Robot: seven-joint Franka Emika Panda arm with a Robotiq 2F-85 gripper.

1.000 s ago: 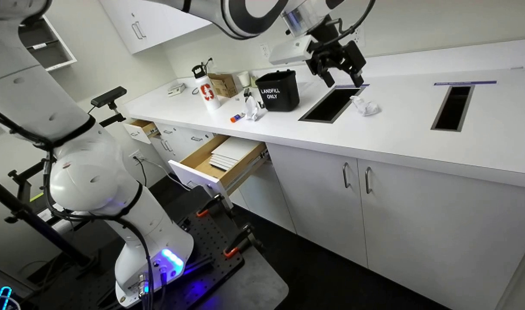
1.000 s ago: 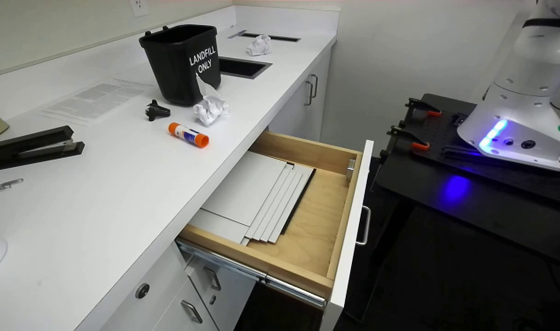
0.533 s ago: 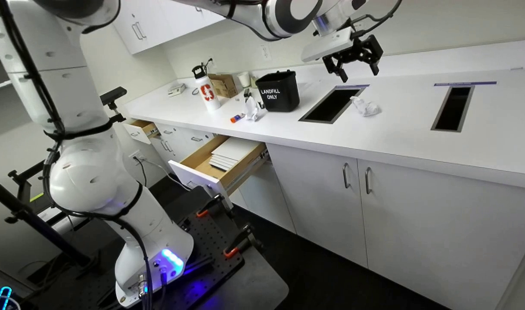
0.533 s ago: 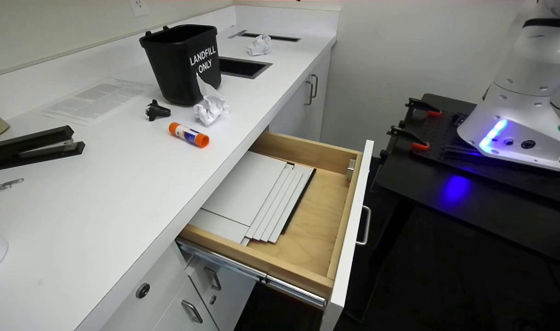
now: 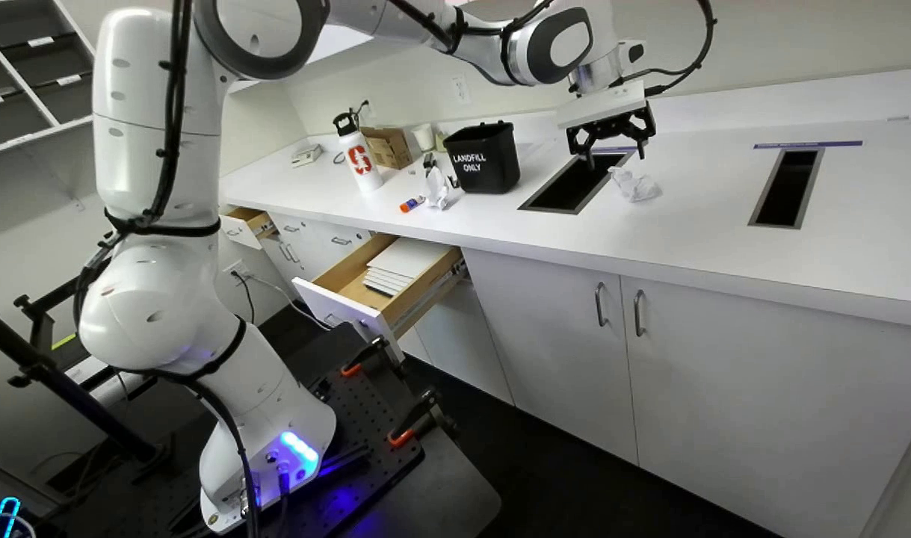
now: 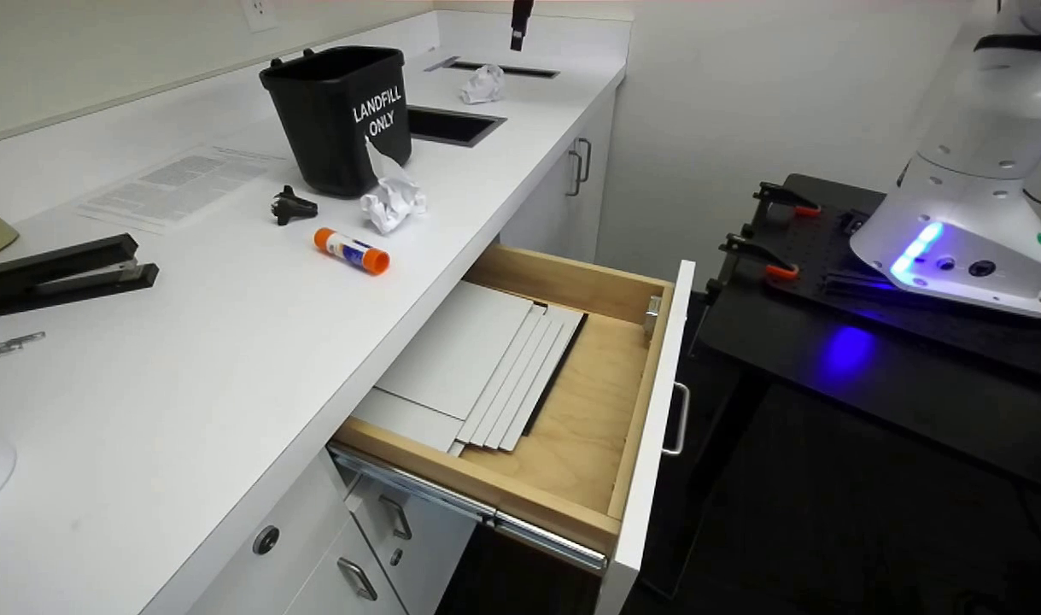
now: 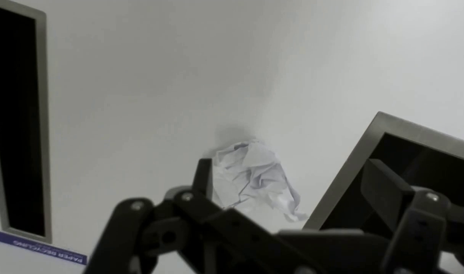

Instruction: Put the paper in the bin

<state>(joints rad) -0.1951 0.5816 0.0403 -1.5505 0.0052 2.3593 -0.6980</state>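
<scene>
A crumpled white paper lies on the counter between two slots; it also shows in an exterior view and in the wrist view. A second crumpled paper lies beside the black bin marked "LANDFILL ONLY"; both show in the exterior view with the paper in front of the bin. My gripper is open and empty, pointing down above the counter near the first paper. In the wrist view, that paper shows between the open fingertips, nearer the left one.
A metal-framed slot is beside the first paper, with another slot farther along. An open drawer juts from the counter. A glue stick, staple remover, stapler and white bottle stand or lie on the counter.
My gripper has moved right, come lower and turned to point downward. A fingertip has come into view at the top of an exterior view. The papers and bin have not moved.
</scene>
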